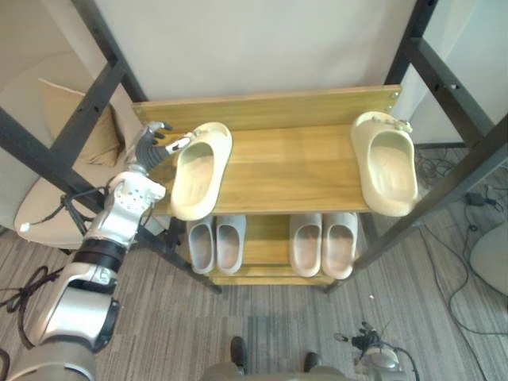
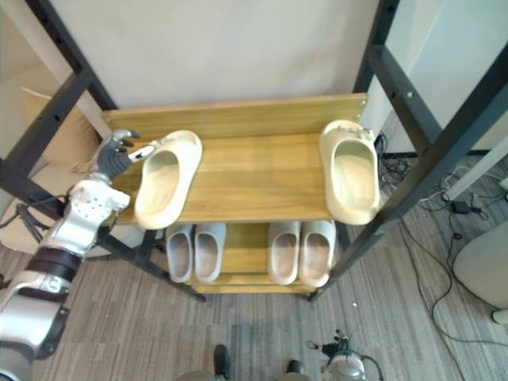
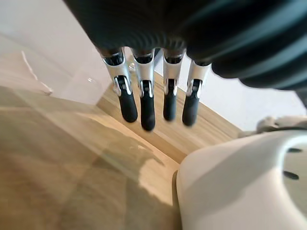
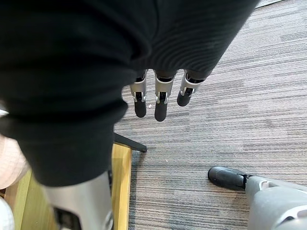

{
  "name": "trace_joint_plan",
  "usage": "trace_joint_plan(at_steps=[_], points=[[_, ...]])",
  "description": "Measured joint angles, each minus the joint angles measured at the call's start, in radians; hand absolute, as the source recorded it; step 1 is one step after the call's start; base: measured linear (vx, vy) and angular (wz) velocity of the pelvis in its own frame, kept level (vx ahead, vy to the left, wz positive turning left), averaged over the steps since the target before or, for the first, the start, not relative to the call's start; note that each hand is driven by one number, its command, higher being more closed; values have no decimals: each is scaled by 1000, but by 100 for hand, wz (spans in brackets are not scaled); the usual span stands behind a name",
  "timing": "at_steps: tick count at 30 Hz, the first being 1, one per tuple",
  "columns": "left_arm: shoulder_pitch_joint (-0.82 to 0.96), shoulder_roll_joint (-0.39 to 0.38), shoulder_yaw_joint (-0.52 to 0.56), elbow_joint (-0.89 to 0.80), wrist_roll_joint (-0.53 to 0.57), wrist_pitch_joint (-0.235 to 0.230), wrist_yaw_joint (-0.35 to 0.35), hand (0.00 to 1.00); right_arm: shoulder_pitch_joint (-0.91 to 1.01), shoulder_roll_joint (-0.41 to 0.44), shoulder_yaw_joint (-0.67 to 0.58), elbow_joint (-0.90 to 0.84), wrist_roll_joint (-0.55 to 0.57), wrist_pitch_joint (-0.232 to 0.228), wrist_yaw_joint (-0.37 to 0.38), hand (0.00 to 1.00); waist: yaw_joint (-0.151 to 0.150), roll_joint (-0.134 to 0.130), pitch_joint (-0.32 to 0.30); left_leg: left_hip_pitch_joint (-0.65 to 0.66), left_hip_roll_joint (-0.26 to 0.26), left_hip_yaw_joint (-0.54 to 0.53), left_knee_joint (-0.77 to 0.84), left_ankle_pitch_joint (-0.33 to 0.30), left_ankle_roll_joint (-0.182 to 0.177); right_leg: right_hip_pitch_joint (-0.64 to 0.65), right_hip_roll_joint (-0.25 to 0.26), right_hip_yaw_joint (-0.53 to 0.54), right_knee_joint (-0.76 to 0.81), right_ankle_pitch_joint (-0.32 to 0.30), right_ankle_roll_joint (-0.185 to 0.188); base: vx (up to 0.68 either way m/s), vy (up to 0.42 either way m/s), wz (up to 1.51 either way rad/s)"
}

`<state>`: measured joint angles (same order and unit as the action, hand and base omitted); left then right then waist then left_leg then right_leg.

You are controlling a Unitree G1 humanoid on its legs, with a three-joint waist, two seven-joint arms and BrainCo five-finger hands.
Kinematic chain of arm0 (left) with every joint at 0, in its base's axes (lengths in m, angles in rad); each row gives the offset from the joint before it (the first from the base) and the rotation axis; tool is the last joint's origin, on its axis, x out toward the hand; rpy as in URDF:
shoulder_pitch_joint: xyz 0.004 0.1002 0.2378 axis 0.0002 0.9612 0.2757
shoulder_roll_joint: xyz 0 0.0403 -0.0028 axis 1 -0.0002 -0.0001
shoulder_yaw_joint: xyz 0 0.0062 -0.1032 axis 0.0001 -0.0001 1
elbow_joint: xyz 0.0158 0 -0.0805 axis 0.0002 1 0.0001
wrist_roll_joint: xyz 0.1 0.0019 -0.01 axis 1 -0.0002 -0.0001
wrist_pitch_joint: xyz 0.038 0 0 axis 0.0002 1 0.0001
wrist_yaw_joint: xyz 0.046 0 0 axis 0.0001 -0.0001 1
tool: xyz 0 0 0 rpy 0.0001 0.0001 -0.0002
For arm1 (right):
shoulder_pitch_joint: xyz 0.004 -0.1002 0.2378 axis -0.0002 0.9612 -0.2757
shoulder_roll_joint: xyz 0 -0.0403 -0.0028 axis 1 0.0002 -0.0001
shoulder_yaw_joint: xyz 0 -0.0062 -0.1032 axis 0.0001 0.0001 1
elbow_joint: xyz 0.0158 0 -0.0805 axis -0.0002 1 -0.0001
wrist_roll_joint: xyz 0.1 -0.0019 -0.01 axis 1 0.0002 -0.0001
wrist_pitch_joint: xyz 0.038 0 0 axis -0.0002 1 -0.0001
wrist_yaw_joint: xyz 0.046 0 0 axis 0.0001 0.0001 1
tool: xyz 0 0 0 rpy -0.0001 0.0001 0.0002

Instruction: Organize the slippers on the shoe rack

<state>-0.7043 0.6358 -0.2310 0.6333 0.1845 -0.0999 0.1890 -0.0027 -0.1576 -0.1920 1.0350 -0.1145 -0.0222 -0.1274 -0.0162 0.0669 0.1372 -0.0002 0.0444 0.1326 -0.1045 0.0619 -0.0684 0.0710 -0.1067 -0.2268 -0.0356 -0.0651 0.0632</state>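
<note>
Left cream slipper (image 1: 198, 171) sits at the left end of the shoe rack (image 1: 294, 168), top shelf, well apart from its mate (image 1: 386, 168); it looks light, foamy and springy, best pinched at the rim, with the left robot hand (image 1: 151, 144) released just beside it and the right robot hand (image 4: 160, 103) slack over the floor (image 4: 230, 120).

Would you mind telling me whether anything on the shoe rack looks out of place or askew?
Yes. On the top shelf the left slipper sits askew at one end and the right slipper at the other, far apart, both overhanging the front edge. The grey pairs below sit neatly side by side.
</note>
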Motion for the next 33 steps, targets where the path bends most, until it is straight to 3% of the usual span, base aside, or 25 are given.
trace_joint_plan(at_steps=[15, 20, 21, 27, 33], points=[[-27, -1, -2, 8, 6, -6, 2, 100, 1, 1, 0, 0, 1, -1, 0, 0, -1, 2, 1, 3, 0, 14, 0, 0, 0, -3, -1, 13, -3, 13, -2, -5, 1, -2], [-29, -23, -2, 30, -12, 22, 3, 100, 1, 2, 0, 0, 0, -1, -1, 0, -6, 7, 10, 3, -1, 13, 0, 0, 0, -3, -2, 13, -3, 14, -1, 0, 0, 0], [-29, -26, -2, 30, -12, 22, 3, 0, 1, 4, 0, 0, 0, -1, -1, 0, -6, 8, 14, 3, -1, 13, 0, 0, 0, -3, -2, 13, -4, 14, -1, 0, 0, 0], [-29, -26, -1, 26, -31, 22, 11, 0, -1, 10, 4, 0, 0, -1, -2, 0, -7, 10, 18, 3, -1, 14, 1, 0, 0, -3, -2, 13, -5, 14, -1, 0, 0, 0], [-26, -54, 43, 1, -32, 24, 63, 0, 4, 10, 4, 1, 0, -1, -8, 0, -7, 9, 19, 3, -1, 14, 0, 0, 0, -4, -2, 13, -4, 15, -2, 0, 0, 0]])
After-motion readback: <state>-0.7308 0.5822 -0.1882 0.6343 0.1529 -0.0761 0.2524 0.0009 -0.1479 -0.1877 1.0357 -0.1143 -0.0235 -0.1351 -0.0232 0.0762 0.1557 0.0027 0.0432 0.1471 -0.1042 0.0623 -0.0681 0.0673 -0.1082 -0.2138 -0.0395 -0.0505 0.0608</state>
